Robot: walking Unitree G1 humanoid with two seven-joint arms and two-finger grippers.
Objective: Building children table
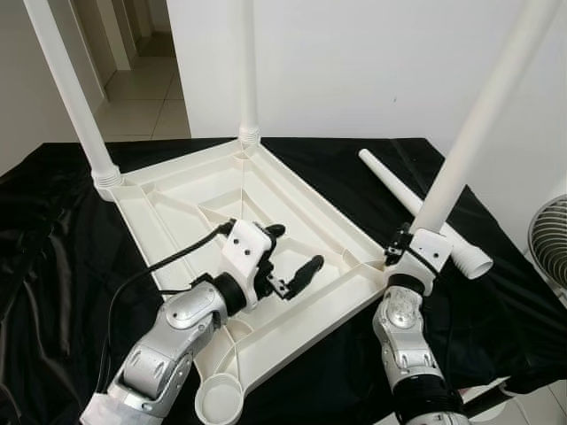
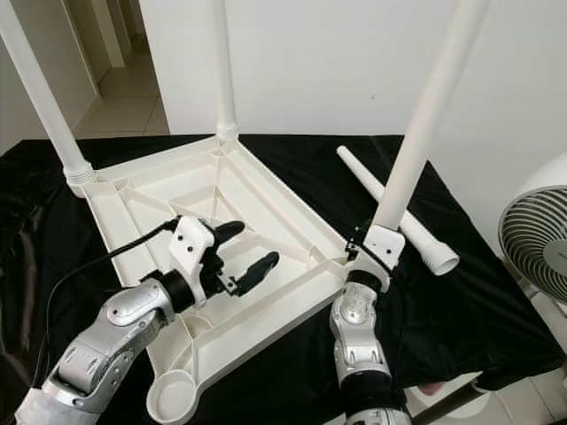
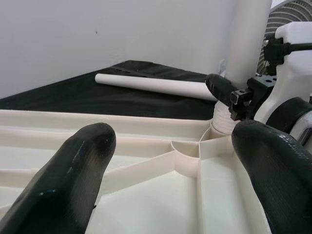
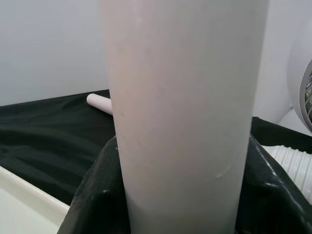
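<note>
An upturned white plastic children's table [image 1: 266, 199] lies on black cloth [image 1: 53, 230]. The right gripper [image 1: 409, 245] has its fingers clamped on an upright table leg [image 1: 478, 124]. The left gripper [image 1: 297, 257] hovers over the underside, fingers apart. A loose leg [image 1: 416, 208] lies beside.

a black cloth [image 1: 53, 221] covers the work surface from edge to edge; it is creased and wrinkled, with a slight sheen on the folds. behind it stands a plain white wall [image 1: 354, 62], marked only by a small dark speck and evenly lit. to the robot's left the wall ends at an opening onto a corridor [image 1: 146, 62] floored in pale tiles, with light door frames receding along it. on the robot's right, beside the surface's edge, stands a white fan [image 2: 540, 243] with a round wire grille, partly cut off by the frame. a strip of light floor [image 2: 523, 398] shows below it at the near right corner. lighting is bright and diffuse, shadows soft.
</note>
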